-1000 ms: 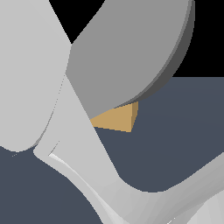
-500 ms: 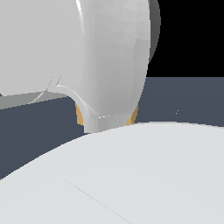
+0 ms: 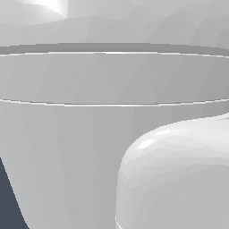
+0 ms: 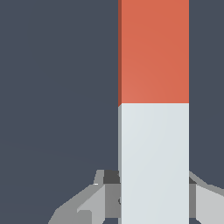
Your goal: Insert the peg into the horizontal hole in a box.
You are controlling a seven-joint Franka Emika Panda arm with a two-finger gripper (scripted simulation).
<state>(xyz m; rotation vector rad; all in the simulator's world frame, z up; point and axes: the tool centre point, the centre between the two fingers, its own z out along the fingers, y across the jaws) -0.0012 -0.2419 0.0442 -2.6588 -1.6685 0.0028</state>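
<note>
The robot arm [image 3: 112, 80] filled nearly the whole view, pale grey and banded. Only a sliver of dark floor [image 3: 8, 201] showed.

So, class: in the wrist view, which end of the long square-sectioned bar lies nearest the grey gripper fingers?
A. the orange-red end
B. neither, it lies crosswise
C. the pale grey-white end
C: the long square-sectioned bar has its pale grey-white half down between the gripper fingers.

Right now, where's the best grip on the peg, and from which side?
Grip the peg on its pale half, across its two flat opposite faces, leaving the orange-red end free for insertion. In the wrist view the gripper sits at that pale end, fingers either side; contact isn't visible. The arm blocks the exterior view.
</note>
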